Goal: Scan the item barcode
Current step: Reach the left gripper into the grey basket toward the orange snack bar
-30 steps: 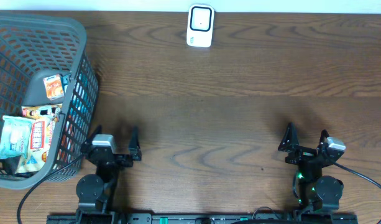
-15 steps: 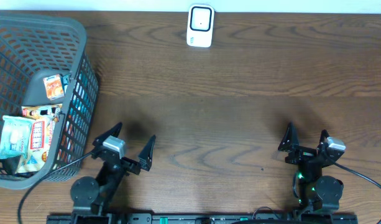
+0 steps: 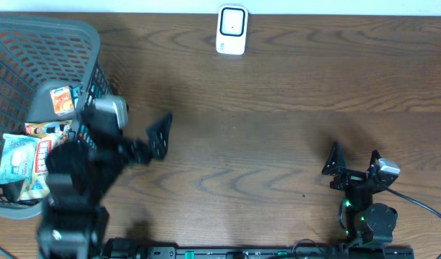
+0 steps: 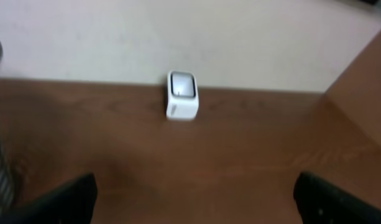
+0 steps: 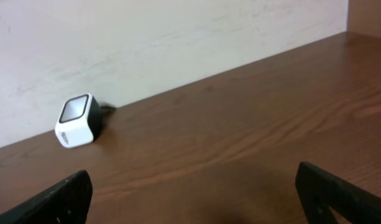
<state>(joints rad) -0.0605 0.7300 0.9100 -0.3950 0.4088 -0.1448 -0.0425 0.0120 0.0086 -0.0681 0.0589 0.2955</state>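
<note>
Well, my left gripper (image 4: 195, 190) hangs wide open and empty beside the grey plastic lattice basket (image 3: 47, 25). My right gripper (image 3: 354, 160) is likewise open and empty. Glossy crinkled snack packets (image 3: 22, 162) lie inside the basket. A white rounded boxy scanner (image 3: 232, 30) sits at the far edge of the grained brown wooden table (image 3: 278, 108).

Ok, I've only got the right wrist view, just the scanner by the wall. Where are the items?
Observer: In a grey basket at far left, with several packets inside.
Operator: Is the left gripper holding one?
Observer: No. The left gripper is open and empty, hovering by the basket's right side.
Operator: And where's mine from above?
Observer: The right gripper sits low at front right, far from the basket.
</note>
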